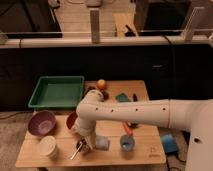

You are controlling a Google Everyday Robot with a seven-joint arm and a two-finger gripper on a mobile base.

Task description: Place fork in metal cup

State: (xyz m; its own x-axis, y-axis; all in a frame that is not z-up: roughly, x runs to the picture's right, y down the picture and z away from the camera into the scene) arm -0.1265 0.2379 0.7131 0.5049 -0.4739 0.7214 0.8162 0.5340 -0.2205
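Observation:
My gripper [85, 141] hangs from the white arm over the front of the wooden table [145, 155], between the white cup [48, 146] and a pale blue block [102, 143]. Right under it is the small metal cup [82, 146], mostly hidden by the gripper. The thin silver fork [75, 152] slants from the cup's mouth down towards the lower left. I cannot tell whether the fork's upper end is inside the cup or held by the gripper.
A purple bowl [41, 123] and a red bowl [71, 120] sit at the left. A green tray [56, 92] is at the back left, with an orange [101, 83] beside it. A blue cup [127, 144], a carrot [128, 128] and a teal object [121, 97] are at the right.

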